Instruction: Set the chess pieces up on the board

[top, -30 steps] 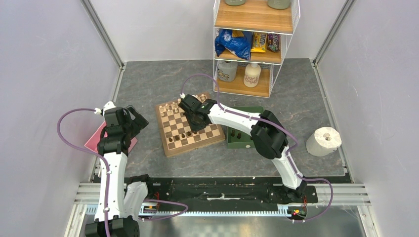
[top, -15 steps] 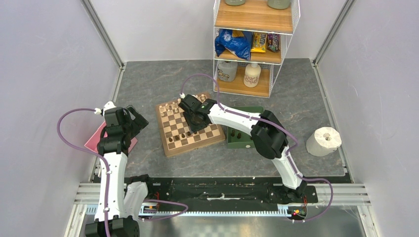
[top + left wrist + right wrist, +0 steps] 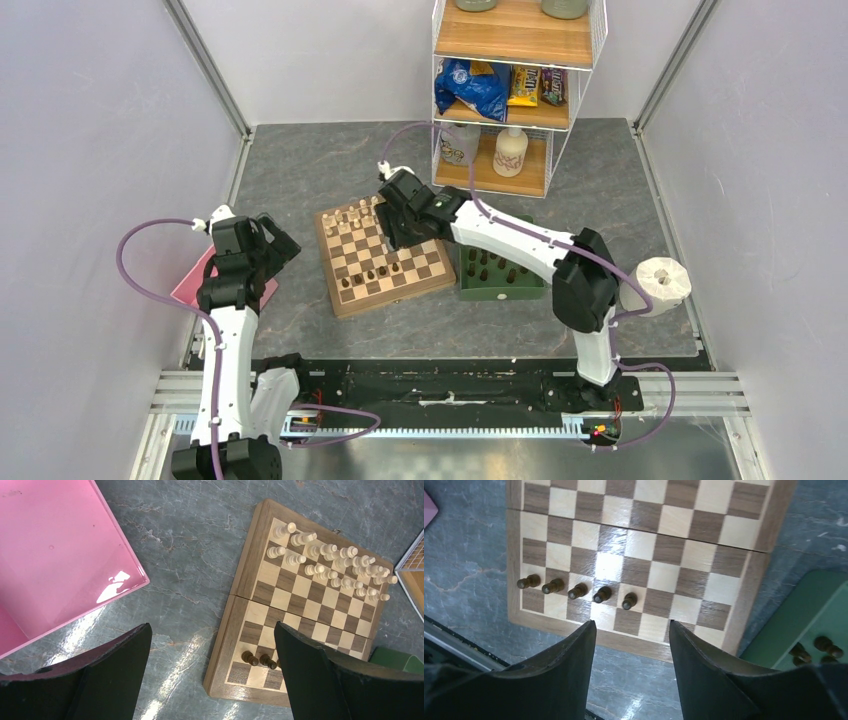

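The board [image 3: 385,298] lies in the middle of the table. Several dark-brown chess pieces [image 3: 369,274] stand in a row on its near side; the right wrist view shows that row [image 3: 577,590]. More dark pieces [image 3: 492,265] sit in the green tray [image 3: 533,287], partly seen in the right wrist view [image 3: 829,647]. My right gripper [image 3: 631,623] is open and empty, raised above the board. My left gripper [image 3: 212,626] is open and empty, left of the board [image 3: 235,625], above the bare table.
Cream pieces [image 3: 350,215] fill the board's far rows [image 3: 330,562]. A pink tray [image 3: 192,288] lies at the left under my left arm. A wire shelf [image 3: 510,90] stands at the back right. A paper roll [image 3: 655,285] sits at the right.
My right gripper has risen off the board. One more dark piece now stands in the near row. The left arm has not moved.
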Robot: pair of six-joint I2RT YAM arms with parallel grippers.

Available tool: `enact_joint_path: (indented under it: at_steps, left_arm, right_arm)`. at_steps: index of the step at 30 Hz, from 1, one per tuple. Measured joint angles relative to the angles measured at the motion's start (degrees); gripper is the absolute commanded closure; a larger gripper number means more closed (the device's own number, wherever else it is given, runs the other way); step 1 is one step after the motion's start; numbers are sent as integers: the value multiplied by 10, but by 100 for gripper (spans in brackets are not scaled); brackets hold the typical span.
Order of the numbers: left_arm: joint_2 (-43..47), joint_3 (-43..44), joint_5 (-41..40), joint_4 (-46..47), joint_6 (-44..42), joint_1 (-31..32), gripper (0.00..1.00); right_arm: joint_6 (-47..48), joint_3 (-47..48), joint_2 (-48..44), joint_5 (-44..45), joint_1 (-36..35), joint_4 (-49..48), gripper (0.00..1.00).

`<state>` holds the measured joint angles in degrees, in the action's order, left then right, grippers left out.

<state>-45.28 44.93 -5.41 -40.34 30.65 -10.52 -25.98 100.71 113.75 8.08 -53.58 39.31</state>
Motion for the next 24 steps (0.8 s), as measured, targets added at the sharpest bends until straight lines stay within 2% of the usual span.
enact_joint_path:
  at_steps: [12,17,24]
  left_arm:
    - [-13,0,1,0,0,0,1]
    - [-18,0,25,0,-1,0,1]
    - [-3,-1,45,-3,-1,0,1]
  right_arm:
    - [-10,-51,-71,1,109,-20,26]
    - [-15,-46,-113,-8,164,-28,24]
    - [-14,-23,-127,-11,219,-21,24]
